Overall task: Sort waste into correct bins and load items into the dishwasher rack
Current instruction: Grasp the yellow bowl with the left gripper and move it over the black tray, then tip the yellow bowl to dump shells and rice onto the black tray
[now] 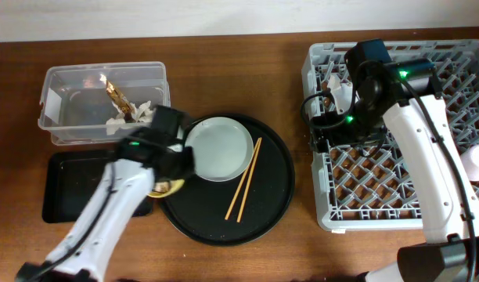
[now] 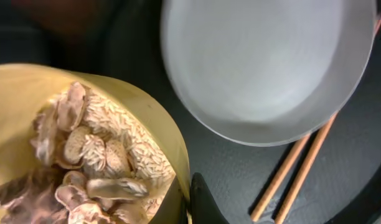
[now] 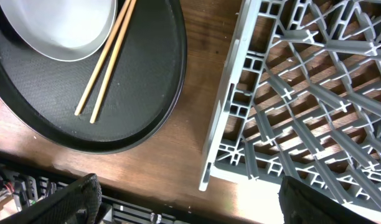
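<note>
Gripping yellow bowl [image 2: 16, 99] of food scraps [image 2: 84, 168] by rim: left gripper [image 1: 175, 171], at round tray [image 1: 275, 196] left edge. Plate [image 1: 217, 147], chopsticks [image 1: 244, 178] on tray. Right gripper [image 3: 190, 205] spread wide, right of tray, over rack [image 1: 322, 196] edge.

A large round black tray [image 1: 275, 190] sits flat on the worktop [image 1: 224, 74], about midway along its width and nearer the front edge than the back. It has a low raised rim all round. In the right wrist view the tray's [image 3: 144, 74] floor is matte with a fine grainy texture, and its rim catches a thin line of light. The left wrist view shows a dark patch of that floor [image 2: 240, 171]. The worktop is reddish-brown wood with the grain running lengthwise; close up its surface [image 3: 200, 134] is glossy, with a bright reflection near its edge. Beyond the far edge runs a pale strip of wall [image 1: 224, 14].
</note>
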